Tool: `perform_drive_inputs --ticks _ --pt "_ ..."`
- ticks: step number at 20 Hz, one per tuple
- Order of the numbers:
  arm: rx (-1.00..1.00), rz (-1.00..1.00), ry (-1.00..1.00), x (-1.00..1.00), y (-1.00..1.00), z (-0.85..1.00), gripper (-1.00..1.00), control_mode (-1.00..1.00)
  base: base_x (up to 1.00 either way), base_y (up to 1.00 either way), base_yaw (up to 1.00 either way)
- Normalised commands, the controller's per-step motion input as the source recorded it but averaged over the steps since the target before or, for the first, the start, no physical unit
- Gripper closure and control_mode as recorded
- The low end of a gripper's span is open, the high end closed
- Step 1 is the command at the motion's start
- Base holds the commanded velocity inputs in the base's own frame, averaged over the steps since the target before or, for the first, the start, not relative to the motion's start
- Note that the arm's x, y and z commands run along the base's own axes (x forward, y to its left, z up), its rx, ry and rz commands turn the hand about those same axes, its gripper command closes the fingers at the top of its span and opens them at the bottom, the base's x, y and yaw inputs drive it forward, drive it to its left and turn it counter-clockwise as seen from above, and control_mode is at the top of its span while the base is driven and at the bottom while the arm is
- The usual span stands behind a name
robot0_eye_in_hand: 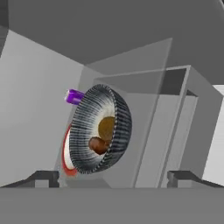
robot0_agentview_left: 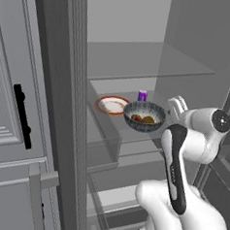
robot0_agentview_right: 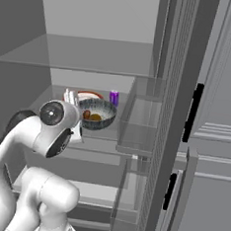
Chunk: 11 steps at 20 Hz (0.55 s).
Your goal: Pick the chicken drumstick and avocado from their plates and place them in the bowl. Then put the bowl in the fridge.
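- I see the bowl (robot0_agentview_left: 144,116) standing on a glass shelf (robot0_agentview_left: 130,137) inside the fridge (robot0_agentview_left: 143,21), upright, near the front edge of the shelf.
- In the bowl lie the chicken drumstick (robot0_eye_in_hand: 98,145) and the avocado (robot0_eye_in_hand: 107,127); in the hand view they touch each other, the reddish-brown piece lower and the yellowish one above it.
- From the right base view the drumstick (robot0_agentview_right: 86,114) is on the left side of the bowl (robot0_agentview_right: 97,114) and the avocado (robot0_agentview_right: 95,117) is beside it.
- Behind the bowl, on the same shelf, there is a white plate with an orange-red rim (robot0_agentview_left: 112,105). It is just beside the bowl, and I cannot tell if they touch.
- A small purple can (robot0_agentview_left: 142,95) stands further back, near the rear wall.
- The gripper (robot0_agentview_left: 176,104) is at the right of the bowl in the left base view, very near its rim.
- In the hand view the two fingertips (robot0_eye_in_hand: 41,177) stand wide apart at the bottom, with nothing between them, so I read the gripper as open and the bowl as not held.
- The bowl (robot0_eye_in_hand: 99,129) is in front of the hand and apart from the fingertips.
- At the left of the left base view is a white cabinet door with a black handle (robot0_agentview_left: 22,115).
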Motion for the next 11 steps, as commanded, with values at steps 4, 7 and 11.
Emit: perform_drive_inputs --ticks 4,7,11 --pt "-0.12 0.1 0.14 -1.0 0.25 1.0 -1.0 -1.0 0.0 0.0 0.0" --pt "-0.13 0.12 0.08 -1.0 0.24 1.0 -1.0 -1.0 0.0 0.0 0.0" --pt "-0.2 0.13 0.03 -1.0 0.11 0.93 -1.0 -1.0 0.0 0.0 0.0"
